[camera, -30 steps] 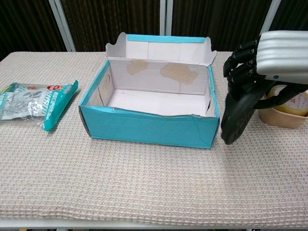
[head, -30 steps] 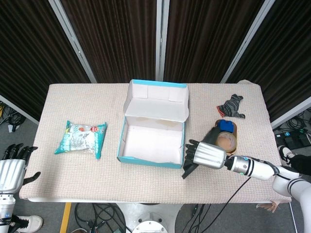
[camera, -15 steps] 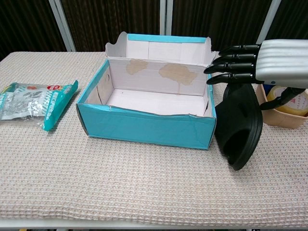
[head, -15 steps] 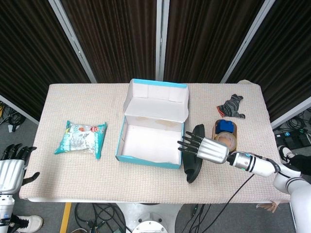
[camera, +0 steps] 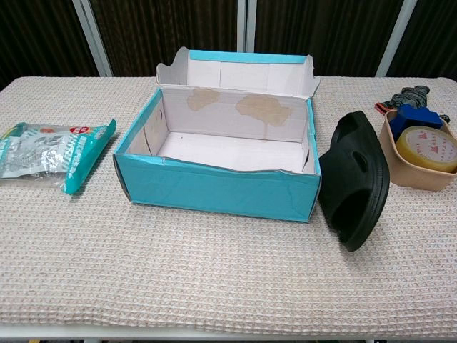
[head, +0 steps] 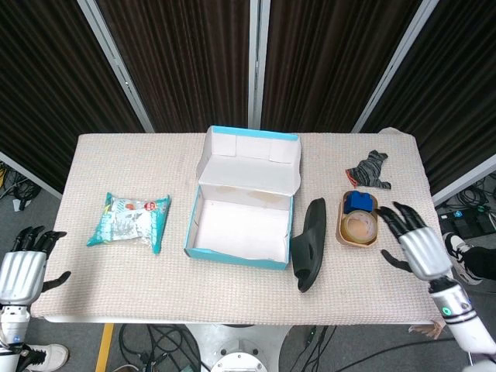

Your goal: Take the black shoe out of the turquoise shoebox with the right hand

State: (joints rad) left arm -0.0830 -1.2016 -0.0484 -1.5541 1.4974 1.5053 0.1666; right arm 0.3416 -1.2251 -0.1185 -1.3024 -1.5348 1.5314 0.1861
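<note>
The black shoe (head: 308, 244) lies on the table (head: 232, 298) just right of the turquoise shoebox (head: 242, 201), leaning against the box's right wall, its top side showing in the chest view. The shoebox stands with its lid tipped up at the back and its white inside bare. The right hand (head: 415, 244) hovers over the table near its right edge, well apart from the shoe, fingers spread and holding nothing. The left hand (head: 22, 267) hangs beyond the table's left edge, fingers apart, also holding nothing. A snack packet (head: 129, 219) lies at the left; a beige bowl (head: 359, 221) with a blue block and a tape roll sits right of the shoe, with a dark cloth (head: 369, 169) behind it
</note>
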